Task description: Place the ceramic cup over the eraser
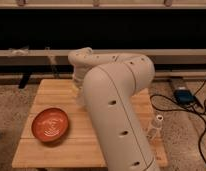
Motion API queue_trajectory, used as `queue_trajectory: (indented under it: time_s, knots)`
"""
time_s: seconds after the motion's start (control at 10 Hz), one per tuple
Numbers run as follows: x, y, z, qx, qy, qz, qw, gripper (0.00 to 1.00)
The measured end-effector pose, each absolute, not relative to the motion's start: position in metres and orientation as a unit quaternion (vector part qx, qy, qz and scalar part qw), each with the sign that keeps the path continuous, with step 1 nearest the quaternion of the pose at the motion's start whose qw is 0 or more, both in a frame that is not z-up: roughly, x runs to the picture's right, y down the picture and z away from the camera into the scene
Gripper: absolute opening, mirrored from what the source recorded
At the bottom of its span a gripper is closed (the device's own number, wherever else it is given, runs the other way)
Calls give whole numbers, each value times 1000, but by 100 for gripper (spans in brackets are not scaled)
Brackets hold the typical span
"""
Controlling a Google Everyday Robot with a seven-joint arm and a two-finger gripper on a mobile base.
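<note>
My big white arm (116, 105) fills the middle of the camera view and bends left and down over the wooden table (56, 145). My gripper (78, 91) hangs at the arm's end, low over the far-middle of the table, mostly hidden behind the forearm. The ceramic cup and the eraser are both hidden or out of view.
A red-orange plate (51, 123) lies on the table's left side. A small clear bottle with a white cap (157, 125) stands near the table's right edge. A dark rail and wall run behind the table. Cables and a blue box (183, 95) lie on the floor to the right.
</note>
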State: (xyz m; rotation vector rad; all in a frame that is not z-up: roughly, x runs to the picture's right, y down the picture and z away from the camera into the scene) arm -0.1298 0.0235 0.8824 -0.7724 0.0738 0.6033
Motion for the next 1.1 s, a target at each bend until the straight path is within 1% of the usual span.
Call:
queue_trajectory:
  time_s: [0.2, 0.3, 0.4, 0.7, 0.9, 1.0, 1.1]
  knots:
    - [-133, 23, 884, -365, 31, 288, 885, 67]
    - [-133, 23, 885, -361, 29, 289, 886, 64]
    - [-134, 22, 887, -358, 28, 291, 887, 58]
    - [-135, 23, 889, -354, 29, 290, 888, 26]
    - [-133, 26, 882, -355, 25, 287, 890, 5]
    - [-129, 25, 875, -352, 22, 287, 891, 1]
    - [-123, 22, 868, -349, 19, 288, 892, 0]
